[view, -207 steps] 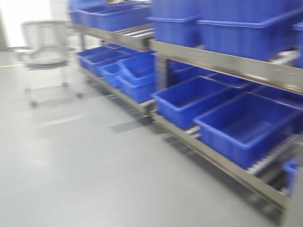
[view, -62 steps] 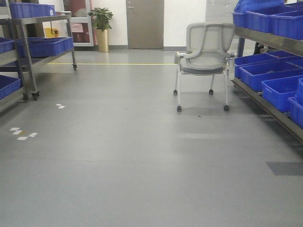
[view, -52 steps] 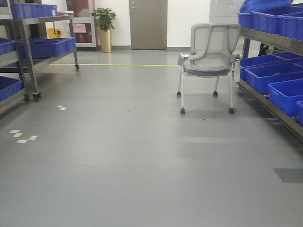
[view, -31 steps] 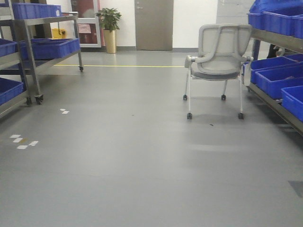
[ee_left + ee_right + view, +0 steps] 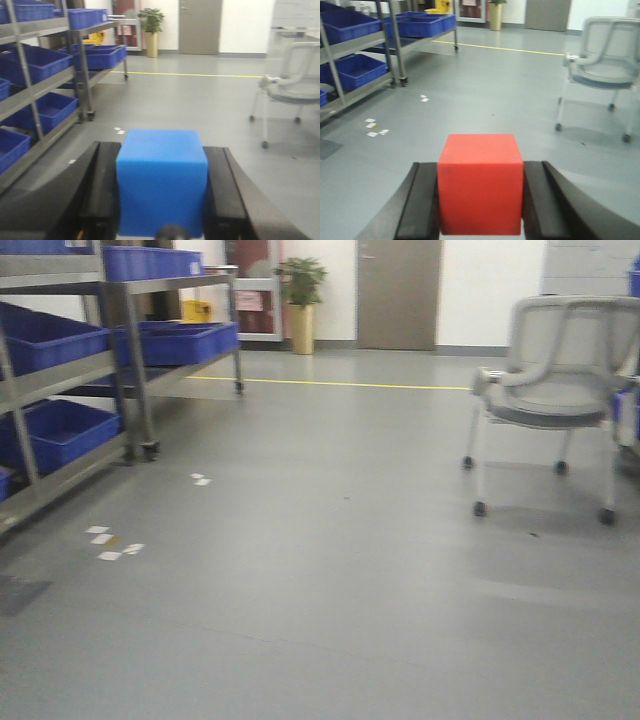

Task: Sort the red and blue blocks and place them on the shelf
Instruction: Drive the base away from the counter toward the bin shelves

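Note:
My left gripper (image 5: 161, 150) is shut on the blue block (image 5: 161, 182), which fills the gap between its black fingers (image 5: 102, 190). In the right wrist view the red block (image 5: 481, 182) is clamped the same way, my right gripper (image 5: 481, 167) shut on its two sides. Both blocks are carried above the grey floor. A steel shelf (image 5: 60, 380) with blue bins stands at the left, also seen in the left wrist view as a shelf (image 5: 37, 87) and in the right wrist view as a shelf (image 5: 360, 45). Neither gripper shows in the front view.
Blue bins (image 5: 55, 430) sit on the rack tiers, with a wheeled rack (image 5: 175, 340) behind. A grey wheeled chair (image 5: 555, 400) stands at the right. White floor markers (image 5: 110, 543) lie near the rack. A plant (image 5: 300, 300) and door (image 5: 398, 292) are at the far wall.
The view has swung left: the chair slid to the right edge, the right-hand rack left the frame, and the left-hand rack has come closer and larger.

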`<state>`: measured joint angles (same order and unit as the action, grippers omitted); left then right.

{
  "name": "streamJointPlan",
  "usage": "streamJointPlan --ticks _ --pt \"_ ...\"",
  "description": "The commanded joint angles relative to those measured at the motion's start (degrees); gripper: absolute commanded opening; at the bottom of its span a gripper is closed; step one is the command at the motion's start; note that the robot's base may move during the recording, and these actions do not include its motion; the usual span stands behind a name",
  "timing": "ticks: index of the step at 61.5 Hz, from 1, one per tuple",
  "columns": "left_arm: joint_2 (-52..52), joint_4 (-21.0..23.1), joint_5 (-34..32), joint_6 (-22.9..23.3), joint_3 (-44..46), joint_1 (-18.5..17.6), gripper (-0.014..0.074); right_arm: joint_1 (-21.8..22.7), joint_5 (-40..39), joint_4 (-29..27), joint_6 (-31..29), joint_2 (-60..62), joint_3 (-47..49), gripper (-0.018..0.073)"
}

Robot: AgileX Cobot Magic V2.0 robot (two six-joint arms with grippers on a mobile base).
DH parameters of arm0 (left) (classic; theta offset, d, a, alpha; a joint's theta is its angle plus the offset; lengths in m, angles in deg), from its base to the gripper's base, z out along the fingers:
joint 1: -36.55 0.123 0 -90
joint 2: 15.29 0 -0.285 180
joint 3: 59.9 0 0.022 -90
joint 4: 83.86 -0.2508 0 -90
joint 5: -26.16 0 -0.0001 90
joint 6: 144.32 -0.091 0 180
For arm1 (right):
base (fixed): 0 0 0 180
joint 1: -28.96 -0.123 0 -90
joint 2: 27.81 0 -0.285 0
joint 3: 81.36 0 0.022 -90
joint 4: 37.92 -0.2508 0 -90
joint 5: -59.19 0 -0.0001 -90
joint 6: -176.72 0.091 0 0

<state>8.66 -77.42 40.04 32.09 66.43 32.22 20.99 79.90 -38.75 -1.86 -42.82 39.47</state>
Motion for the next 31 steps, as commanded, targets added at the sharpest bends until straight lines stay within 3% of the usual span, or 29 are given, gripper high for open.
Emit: streamJointPlan --ticks 1,31 --pt "0.6 0.1 -5.3 0.0 1.6 0.1 0.0124 0.4 -4.8 0.3 -0.4 -0.6 1.5 0.0052" --pt "0.6 0.1 -5.3 0.0 1.6 0.1 0.0124 0.4 -4.8 0.3 -0.4 -0.6 1.5 0.0052"
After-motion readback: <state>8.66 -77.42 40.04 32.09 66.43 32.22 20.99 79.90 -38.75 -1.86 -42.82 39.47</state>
